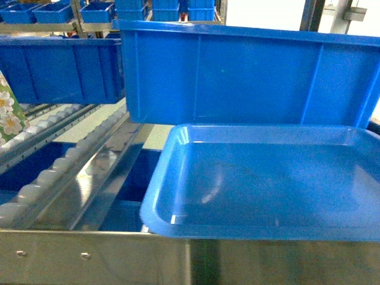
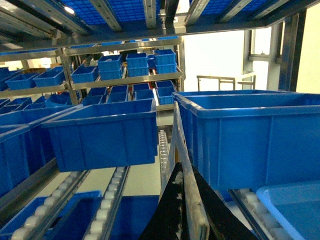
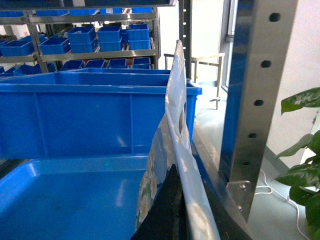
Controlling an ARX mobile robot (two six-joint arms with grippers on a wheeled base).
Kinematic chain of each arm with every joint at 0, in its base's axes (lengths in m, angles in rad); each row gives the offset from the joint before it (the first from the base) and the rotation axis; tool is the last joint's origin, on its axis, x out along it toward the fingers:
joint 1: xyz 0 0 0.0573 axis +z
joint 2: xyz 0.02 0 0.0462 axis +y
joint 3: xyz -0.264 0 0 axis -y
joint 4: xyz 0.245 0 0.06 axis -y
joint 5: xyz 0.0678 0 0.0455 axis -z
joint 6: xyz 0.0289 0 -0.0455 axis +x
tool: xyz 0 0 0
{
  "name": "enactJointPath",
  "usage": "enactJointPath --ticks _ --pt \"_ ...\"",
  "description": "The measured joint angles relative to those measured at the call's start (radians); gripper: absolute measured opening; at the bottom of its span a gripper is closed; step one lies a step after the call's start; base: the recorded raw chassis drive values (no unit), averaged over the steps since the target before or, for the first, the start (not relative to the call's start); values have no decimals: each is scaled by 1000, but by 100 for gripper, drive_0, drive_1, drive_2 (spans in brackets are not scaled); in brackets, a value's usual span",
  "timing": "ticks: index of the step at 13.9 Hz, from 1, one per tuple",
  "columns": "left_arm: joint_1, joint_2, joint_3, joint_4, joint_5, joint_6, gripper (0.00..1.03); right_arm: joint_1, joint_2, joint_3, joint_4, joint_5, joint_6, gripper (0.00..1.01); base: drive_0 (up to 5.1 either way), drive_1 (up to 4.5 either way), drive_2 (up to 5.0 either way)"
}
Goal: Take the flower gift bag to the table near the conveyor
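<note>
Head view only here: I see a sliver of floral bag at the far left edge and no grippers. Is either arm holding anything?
Observer: Yes. The right wrist view shows the right gripper pinching a pale bag by its edge.
Operator: And the left?
Observer: The left gripper clamps a thin glossy sheet, seen edge-on; no print shows.
Operator: What's beside the right arm?
Observer: A steel post and a leafy plant.
</note>
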State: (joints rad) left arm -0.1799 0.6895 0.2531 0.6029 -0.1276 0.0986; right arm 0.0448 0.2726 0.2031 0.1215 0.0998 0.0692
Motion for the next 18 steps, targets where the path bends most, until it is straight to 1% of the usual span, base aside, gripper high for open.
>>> enactJointPath --ticks 5,18 --pt "0 0 0 1 -1 7 2 0 0 0 0 0 0 2 -489 142 336" --pt "0 0 0 2 -2 7 2 0 0 0 0 0 0 2 -483 147 342"
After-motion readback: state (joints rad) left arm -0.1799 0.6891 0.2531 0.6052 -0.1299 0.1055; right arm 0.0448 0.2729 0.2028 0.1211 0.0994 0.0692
